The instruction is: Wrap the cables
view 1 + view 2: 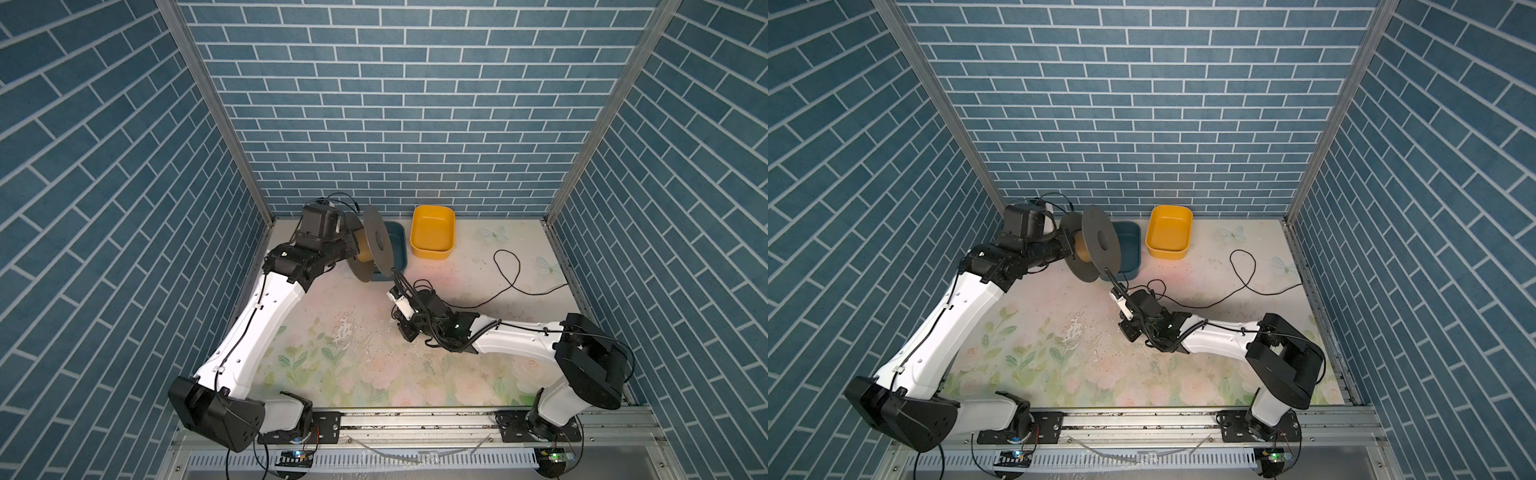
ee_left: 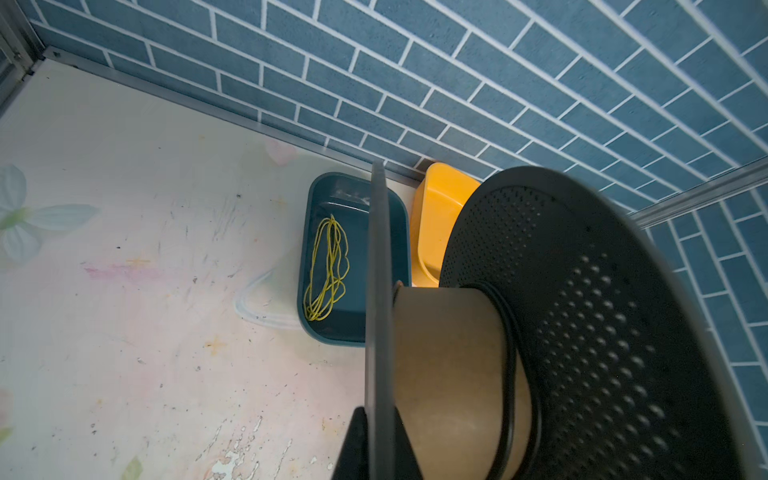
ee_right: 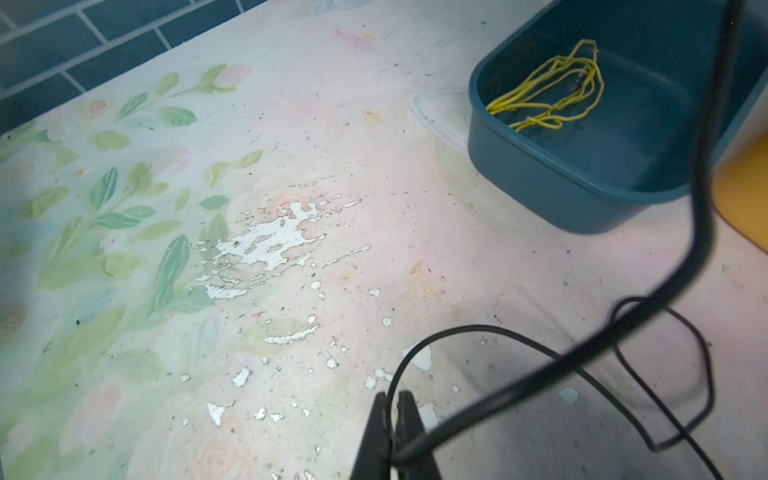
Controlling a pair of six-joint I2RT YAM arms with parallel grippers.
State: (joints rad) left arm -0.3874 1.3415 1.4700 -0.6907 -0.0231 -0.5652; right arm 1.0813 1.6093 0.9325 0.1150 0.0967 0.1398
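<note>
The black cable (image 1: 513,272) (image 1: 1246,272) lies in loose loops on the right of the table and runs to my right gripper (image 1: 395,273) (image 1: 1110,273). In the right wrist view that gripper (image 3: 391,395) is shut on the cable (image 3: 478,329), which loops out beyond the fingertips. My left gripper (image 1: 352,245) (image 1: 1070,245) holds a grey spool (image 1: 376,243) (image 1: 1100,245) up on edge just left of the right gripper. In the left wrist view the gripper (image 2: 379,409) is shut on one flange, and a turn of cable (image 2: 509,353) lies round the tan core (image 2: 449,353).
A blue tray (image 1: 400,239) (image 1: 1133,232) (image 3: 540,166) stands behind the spool with a bundle of yellow strands (image 2: 328,270) (image 3: 552,95) in it. A yellow tray (image 1: 432,249) (image 1: 1167,251) stands beside it by the back wall. Tiled walls close off three sides.
</note>
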